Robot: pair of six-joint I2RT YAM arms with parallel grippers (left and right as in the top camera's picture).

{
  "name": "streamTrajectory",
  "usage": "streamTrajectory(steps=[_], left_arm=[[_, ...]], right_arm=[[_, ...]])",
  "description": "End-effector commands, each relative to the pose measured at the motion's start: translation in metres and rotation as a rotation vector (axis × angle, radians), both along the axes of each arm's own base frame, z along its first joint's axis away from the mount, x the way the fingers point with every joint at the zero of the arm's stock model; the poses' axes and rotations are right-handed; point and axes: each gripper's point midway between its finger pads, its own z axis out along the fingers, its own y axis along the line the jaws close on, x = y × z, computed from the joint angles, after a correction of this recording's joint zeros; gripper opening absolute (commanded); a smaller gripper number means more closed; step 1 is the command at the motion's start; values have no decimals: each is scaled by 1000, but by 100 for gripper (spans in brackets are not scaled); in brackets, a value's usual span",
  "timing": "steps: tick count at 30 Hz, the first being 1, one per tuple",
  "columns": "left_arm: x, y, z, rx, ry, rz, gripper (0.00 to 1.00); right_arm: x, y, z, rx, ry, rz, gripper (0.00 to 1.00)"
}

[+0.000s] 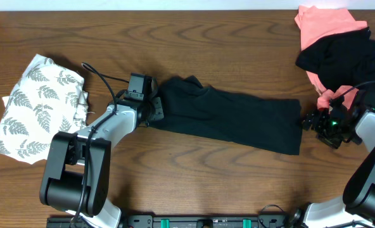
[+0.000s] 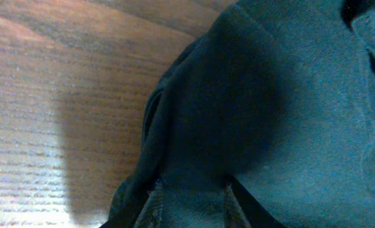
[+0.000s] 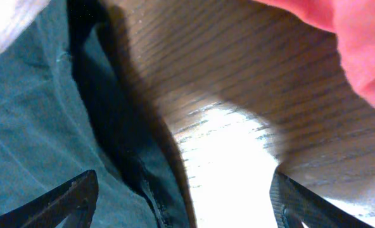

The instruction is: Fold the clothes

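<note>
step: we judge a fold of the dark garment [image 1: 232,117] to be in hand; it lies as a long strip mid-table | left gripper [image 1: 154,106] seems pinched on its left end, view murky | right gripper [image 3: 181,212] fingers apart beside the right edge, holding nothing | next: right must close on that hem, then both lift together

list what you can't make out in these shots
1. Left wrist view: the dark garment covers the fingertips of the left gripper, so whether it is pinching the cloth cannot be confirmed.
2. Overhead view: the clothes pile is cut off by the right edge, and its black cloth overlaps the coral, so the count is unclear.
3. Overhead view: the lower layers of the leaf-print cloth are hidden under its top layer.
</note>
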Motion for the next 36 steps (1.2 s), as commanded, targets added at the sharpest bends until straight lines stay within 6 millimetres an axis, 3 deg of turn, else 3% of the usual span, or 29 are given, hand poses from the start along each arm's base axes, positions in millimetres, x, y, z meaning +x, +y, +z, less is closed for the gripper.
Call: streamTrajectory(steps=[1,6,23,31,36], left_arm=[[-1,4,-5,22,5,-4,33],[-1,5,-5,22,8,-4,33],[-2,4,-5,22,9,-6,33],[-2,4,-5,22,9,-6,33],[-2,4,-5,22,9,-6,33]], right_arm=[[-34,32,-40,78,125,48,88],[-33,48,-46,136,76,52,88],[-51,57,-60,135,93,55,85],[-60,50,-67,89,140,28,61],[-53,30,-71,-11,142,-35,33]])
